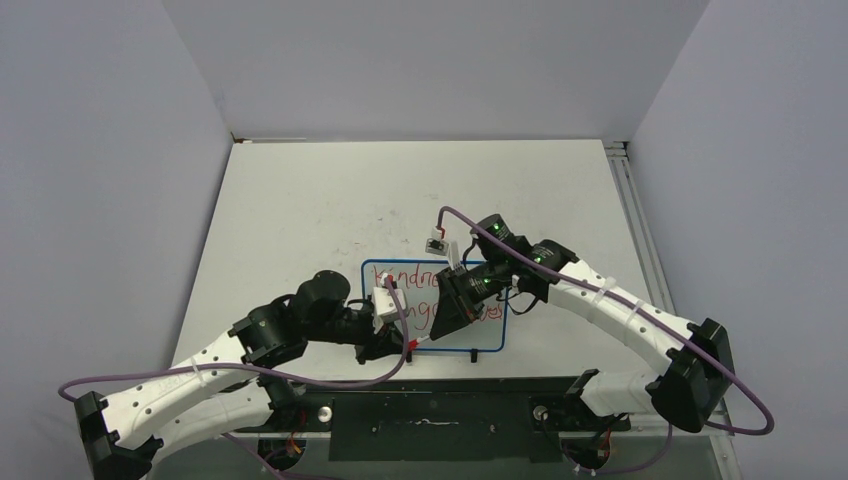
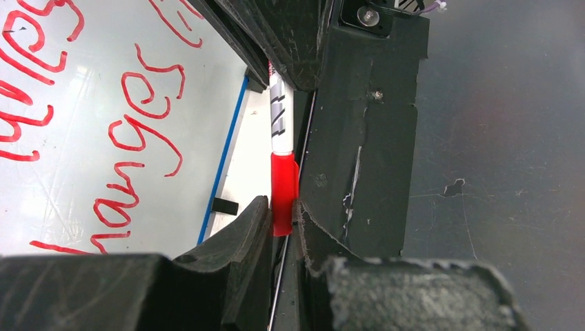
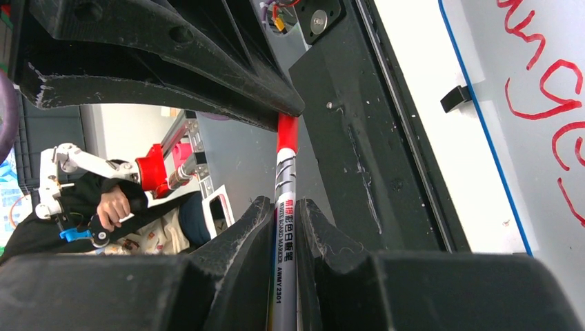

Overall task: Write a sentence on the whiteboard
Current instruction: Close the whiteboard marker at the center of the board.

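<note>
Arms rise from a black base plate [image 1: 430,415] at the near edge of the desk [image 1: 330,200] and bend inward toward each other. Well above the strip just past that plate, the left fingers [image 2: 263,210] are pressed onto the red cap [image 2: 283,183] of a whiteboard marker [image 3: 285,176], pinching it at its end. The right fingers [image 3: 268,214] pinch the grey printed barrel of the same pen, so it runs straight between the two, cap end toward the left arm.

Just beyond the marker is the whiteboard [image 1: 420,290], standing on the desk. Its blue-framed near edge and a black clip [image 2: 224,205] run alongside the pen, not touching it. Red handwriting [image 2: 145,131] fills the board in several lines. From above, the right arm's wrist hangs over the board's right half and hides part of the writing. Farther back are scuffed white desk and grey walls.
</note>
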Robot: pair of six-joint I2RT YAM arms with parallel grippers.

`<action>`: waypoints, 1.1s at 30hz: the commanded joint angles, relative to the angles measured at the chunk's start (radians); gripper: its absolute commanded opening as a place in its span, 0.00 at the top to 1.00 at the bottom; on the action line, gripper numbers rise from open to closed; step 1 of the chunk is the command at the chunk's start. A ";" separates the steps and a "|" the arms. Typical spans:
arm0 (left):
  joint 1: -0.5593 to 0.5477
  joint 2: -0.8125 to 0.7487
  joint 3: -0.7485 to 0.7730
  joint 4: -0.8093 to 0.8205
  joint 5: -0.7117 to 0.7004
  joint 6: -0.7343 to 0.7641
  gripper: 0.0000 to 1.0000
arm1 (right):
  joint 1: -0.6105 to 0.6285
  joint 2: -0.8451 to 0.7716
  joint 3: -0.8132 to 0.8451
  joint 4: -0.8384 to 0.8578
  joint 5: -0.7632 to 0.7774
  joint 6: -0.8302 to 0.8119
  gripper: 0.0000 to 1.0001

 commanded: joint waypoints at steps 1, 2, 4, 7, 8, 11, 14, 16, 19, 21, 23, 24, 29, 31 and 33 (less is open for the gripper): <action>0.002 -0.017 0.031 0.200 -0.029 0.010 1.00 | 0.047 -0.028 -0.020 0.082 -0.046 0.038 0.94; 0.001 -0.019 0.032 0.201 -0.029 0.011 1.00 | 0.050 -0.030 -0.024 0.092 -0.044 0.043 0.94; 0.002 -0.022 0.034 0.205 -0.029 0.012 1.00 | 0.056 -0.037 -0.040 0.118 -0.044 0.068 0.94; 0.002 -0.016 0.037 0.208 -0.023 0.012 1.00 | 0.066 -0.040 -0.056 0.151 -0.042 0.087 0.94; 0.002 -0.015 0.037 0.208 -0.021 0.013 1.00 | 0.070 -0.042 -0.060 0.161 -0.041 0.092 0.94; 0.002 -0.018 0.037 0.210 -0.019 0.012 1.00 | 0.079 -0.044 -0.070 0.181 -0.038 0.106 0.94; 0.002 -0.023 0.035 0.215 -0.020 0.011 1.00 | 0.086 -0.044 -0.076 0.197 -0.035 0.119 0.94; 0.002 -0.025 0.036 0.217 -0.020 0.011 1.00 | 0.092 -0.045 -0.080 0.210 -0.035 0.128 0.94; 0.002 -0.027 0.035 0.217 -0.020 0.010 1.00 | 0.099 -0.045 -0.089 0.232 -0.033 0.141 0.94; 0.002 -0.029 0.032 0.219 -0.022 0.009 1.00 | 0.104 -0.044 -0.094 0.243 -0.032 0.149 0.94; 0.002 -0.031 0.031 0.222 -0.021 0.009 1.00 | 0.107 -0.046 -0.100 0.254 -0.029 0.157 0.94; 0.002 -0.031 0.030 0.222 -0.020 0.009 1.00 | 0.109 -0.048 -0.102 0.259 -0.028 0.160 0.94; 0.001 -0.033 0.030 0.228 -0.022 0.007 1.00 | 0.116 -0.060 -0.120 0.283 -0.022 0.181 0.94; 0.002 -0.033 0.033 0.224 -0.027 0.008 1.00 | 0.117 -0.066 -0.124 0.283 -0.018 0.182 0.94; 0.002 -0.033 0.043 0.206 -0.037 0.019 1.00 | 0.117 -0.073 -0.125 0.265 -0.006 0.173 0.95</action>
